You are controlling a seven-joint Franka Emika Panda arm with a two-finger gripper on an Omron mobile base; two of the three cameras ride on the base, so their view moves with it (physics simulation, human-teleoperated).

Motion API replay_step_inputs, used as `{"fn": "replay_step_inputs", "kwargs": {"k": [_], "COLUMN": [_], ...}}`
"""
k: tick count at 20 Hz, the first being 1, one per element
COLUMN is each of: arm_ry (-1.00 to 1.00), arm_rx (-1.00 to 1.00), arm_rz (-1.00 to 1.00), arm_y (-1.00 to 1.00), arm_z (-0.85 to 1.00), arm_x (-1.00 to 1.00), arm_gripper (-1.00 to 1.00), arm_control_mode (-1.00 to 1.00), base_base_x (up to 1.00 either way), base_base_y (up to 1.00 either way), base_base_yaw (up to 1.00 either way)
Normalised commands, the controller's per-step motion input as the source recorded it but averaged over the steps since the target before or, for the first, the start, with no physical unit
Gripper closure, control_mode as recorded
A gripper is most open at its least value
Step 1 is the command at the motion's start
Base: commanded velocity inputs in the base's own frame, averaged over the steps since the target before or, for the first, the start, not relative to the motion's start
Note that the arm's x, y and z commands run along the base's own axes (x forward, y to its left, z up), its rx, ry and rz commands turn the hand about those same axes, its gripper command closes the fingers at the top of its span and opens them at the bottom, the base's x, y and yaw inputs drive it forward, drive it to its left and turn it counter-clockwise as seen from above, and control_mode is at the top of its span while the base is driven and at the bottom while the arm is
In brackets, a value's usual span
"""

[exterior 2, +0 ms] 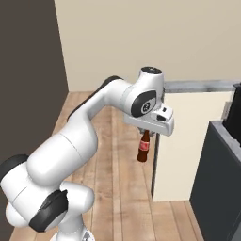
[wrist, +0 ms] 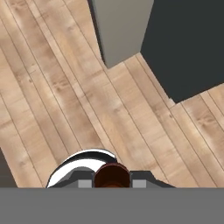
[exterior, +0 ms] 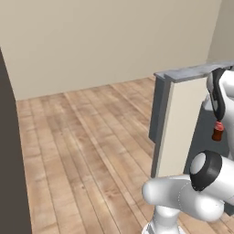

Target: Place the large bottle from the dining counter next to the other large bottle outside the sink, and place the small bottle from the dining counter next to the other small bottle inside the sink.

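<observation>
The small bottle is dark brown with a red label and hangs upright by its neck above the wooden floor. My gripper is shut on that neck, held out in front of the arm at about counter height. In the left base view the small bottle hangs under the gripper at the right edge, before a dark panel. In the hand view the bottle's round brown top sits between the two fingertips, with floorboards far below.
A beige cabinet end panel with a grey counter top stands just right of the bottle. A dark grey unit is further right. A tall dark wall bounds the left. Open wooden floor lies between.
</observation>
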Motion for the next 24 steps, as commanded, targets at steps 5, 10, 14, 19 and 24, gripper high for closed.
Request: {"fn": "replay_step_inputs", "kwargs": {"k": [5, 10, 14, 19, 24], "arm_ry": [0.00, 0.00, 0.00, 0.00, 0.00], "arm_rx": [0.00, 0.00, 0.00, 0.00, 0.00], "arm_rz": [0.00, 0.00, 0.00, 0.00, 0.00], "arm_y": [0.00, 0.00, 0.00, 0.00, 0.00], "arm_z": [0.00, 0.00, 0.00, 0.00, 0.00], "arm_x": [0.00, 0.00, 0.00, 0.00, 0.00], "arm_gripper": [1.00, 1.00, 1.00, 1.00, 1.00], "arm_control_mode": [1.00, 1.00, 1.00, 1.00, 1.00], "base_base_x": [-0.42, -0.86, -0.98, -0.30, -0.13], "base_base_y": [-0.29, -0.40, -0.56, -0.43, -0.17], "base_base_yaw": [0.19, 0.10, 0.04, 0.19, 0.24]}}
